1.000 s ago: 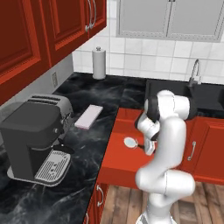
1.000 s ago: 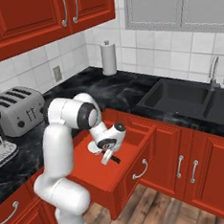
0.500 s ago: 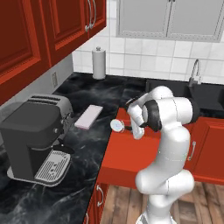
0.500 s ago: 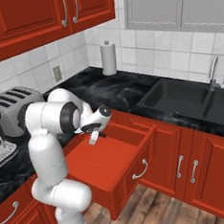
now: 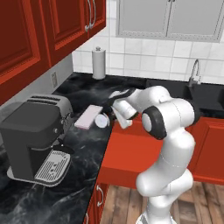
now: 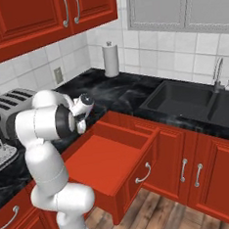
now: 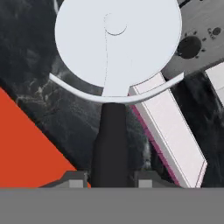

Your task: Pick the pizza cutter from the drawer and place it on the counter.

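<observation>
White tiled wall runs behind a black sink basin with its faucet. Red upper cabinets and 2 grey ones hang above the sink; wood plank floor lies below it.

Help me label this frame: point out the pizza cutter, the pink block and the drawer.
pizza cutter (image 7: 118, 46), hand view, centre of the disc blade.
pink block (image 5: 88, 117), left base view, its top face.
drawer (image 6: 103, 159), right base view, its flat bottom.
</observation>
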You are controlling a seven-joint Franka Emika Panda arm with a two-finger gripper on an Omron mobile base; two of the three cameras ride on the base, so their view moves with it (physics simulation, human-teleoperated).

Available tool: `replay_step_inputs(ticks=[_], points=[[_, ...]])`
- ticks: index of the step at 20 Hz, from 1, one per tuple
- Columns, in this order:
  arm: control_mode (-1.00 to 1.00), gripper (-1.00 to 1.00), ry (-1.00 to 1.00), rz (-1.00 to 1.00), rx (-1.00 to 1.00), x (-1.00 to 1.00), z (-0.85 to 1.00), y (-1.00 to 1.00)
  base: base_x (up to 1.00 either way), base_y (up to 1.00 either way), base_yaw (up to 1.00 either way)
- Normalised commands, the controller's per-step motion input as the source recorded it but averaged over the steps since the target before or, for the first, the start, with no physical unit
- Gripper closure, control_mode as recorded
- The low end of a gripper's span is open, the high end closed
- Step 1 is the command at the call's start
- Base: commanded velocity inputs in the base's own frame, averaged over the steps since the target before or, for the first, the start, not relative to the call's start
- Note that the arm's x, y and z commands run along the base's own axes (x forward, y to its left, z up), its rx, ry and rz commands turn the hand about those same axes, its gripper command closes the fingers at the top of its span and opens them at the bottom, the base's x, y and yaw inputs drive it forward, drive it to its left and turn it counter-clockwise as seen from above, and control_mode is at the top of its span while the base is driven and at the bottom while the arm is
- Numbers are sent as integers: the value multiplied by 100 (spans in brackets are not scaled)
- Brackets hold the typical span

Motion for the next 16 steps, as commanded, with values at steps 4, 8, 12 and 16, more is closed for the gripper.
replay_step_inputs(ticks=[4,8,12,16], points=[[-100,100,-5,51,-40,5,43,100,0,0,0],[-100,100,0,48,-35,0,11,99,0,0,0],[-100,100,0,27,-12,-7,0,63,0,0,0],[-100,100,0,15,-1,-1,-12,38,0,0,0]])
